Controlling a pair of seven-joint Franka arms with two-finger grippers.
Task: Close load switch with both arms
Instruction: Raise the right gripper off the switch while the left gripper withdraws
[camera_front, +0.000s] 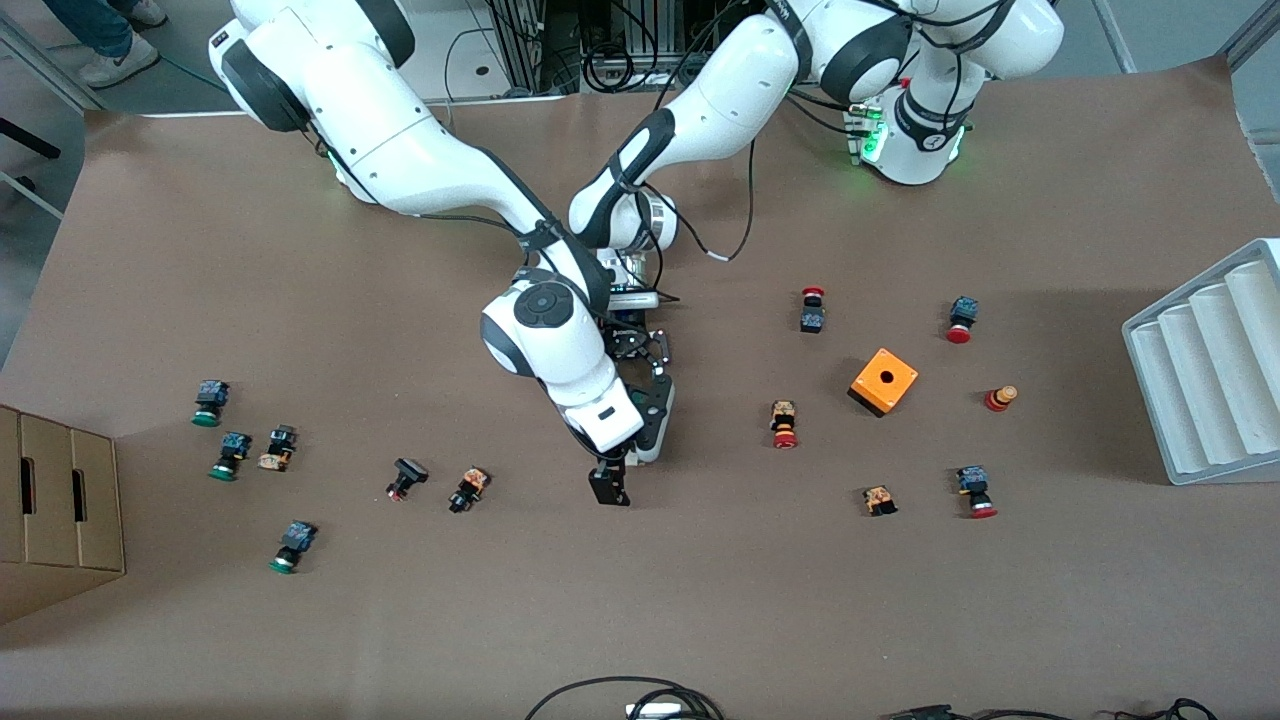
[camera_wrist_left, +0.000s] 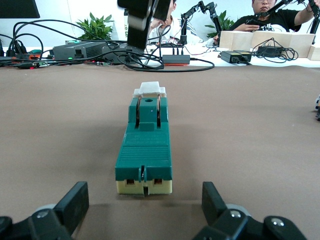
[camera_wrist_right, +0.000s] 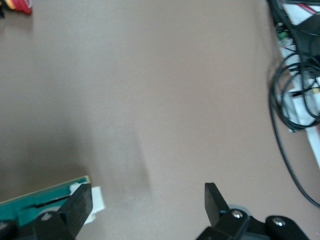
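Note:
The load switch (camera_wrist_left: 144, 150) is a narrow green block lying flat on the brown table, with its white sliding piece (camera_wrist_left: 149, 89) at one end. My left gripper (camera_wrist_left: 145, 207) is open and low at the switch's cream end, one finger on each side, not touching it. My right gripper (camera_wrist_right: 147, 200) is open and empty over bare table just off the white end (camera_wrist_right: 95, 198). It also hangs in the left wrist view (camera_wrist_left: 142, 20). In the front view the switch (camera_front: 655, 415) is partly hidden beside the right hand, between the left gripper (camera_front: 650, 365) and the right gripper (camera_front: 608, 487).
Red- and green-capped push buttons lie scattered toward both ends of the table. An orange box with a hole (camera_front: 883, 380) and a grey ribbed rack (camera_front: 1210, 370) sit toward the left arm's end. A cardboard box (camera_front: 55, 500) sits at the right arm's end. Cables (camera_front: 640, 700) lie at the front edge.

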